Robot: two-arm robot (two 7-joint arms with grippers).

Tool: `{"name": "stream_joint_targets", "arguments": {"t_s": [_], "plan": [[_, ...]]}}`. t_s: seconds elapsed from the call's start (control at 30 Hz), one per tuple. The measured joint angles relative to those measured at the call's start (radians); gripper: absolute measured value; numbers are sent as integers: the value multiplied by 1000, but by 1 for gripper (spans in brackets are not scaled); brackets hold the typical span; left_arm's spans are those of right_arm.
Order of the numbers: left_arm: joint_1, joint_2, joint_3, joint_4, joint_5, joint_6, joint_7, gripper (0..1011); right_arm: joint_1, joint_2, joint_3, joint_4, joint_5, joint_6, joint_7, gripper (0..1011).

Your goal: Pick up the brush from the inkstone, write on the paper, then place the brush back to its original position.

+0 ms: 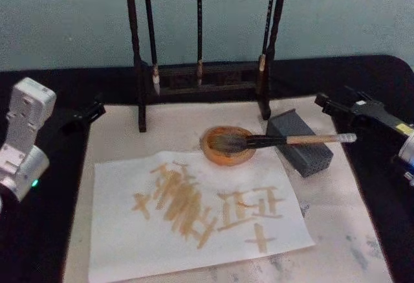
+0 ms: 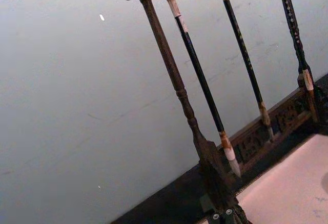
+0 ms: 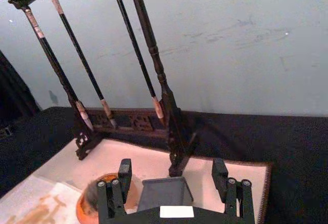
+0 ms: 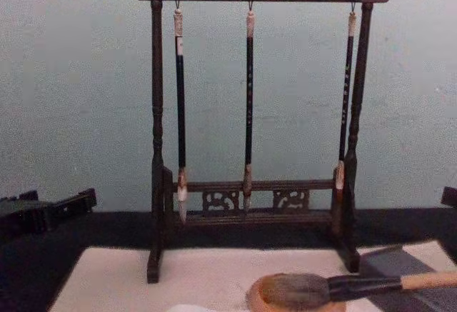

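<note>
The brush (image 1: 284, 141) is lying with bristles in the inkstone (image 1: 228, 146), handle resting on the grey block (image 1: 301, 142); the paper (image 1: 194, 212) is already bearing strokes. The right gripper (image 3: 173, 185) is hovering wide, empty; the left gripper (image 1: 87, 112), jaws indiscernible, is sitting aside. The task is likely finishing.

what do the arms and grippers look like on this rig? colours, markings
Left arm: white boxy plastic housings with a small green light; its gripper is black. Right gripper: black, angular, yellow label further back along the arm. In the right wrist view its two black fingers have silver screws and a white label on the base.
</note>
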Motion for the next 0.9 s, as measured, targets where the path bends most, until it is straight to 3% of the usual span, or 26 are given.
{"name": "stream_joint_targets", "arguments": {"t_s": [0.53, 0.9], "plan": [[0, 0, 0, 0, 0, 0, 0, 1002, -28, 17, 39, -9, -25, -3, -7, 1008], [0, 0, 0, 0, 0, 0, 0, 1002, -83, 56, 66, -101, -72, -15, -39, 1008]]}}
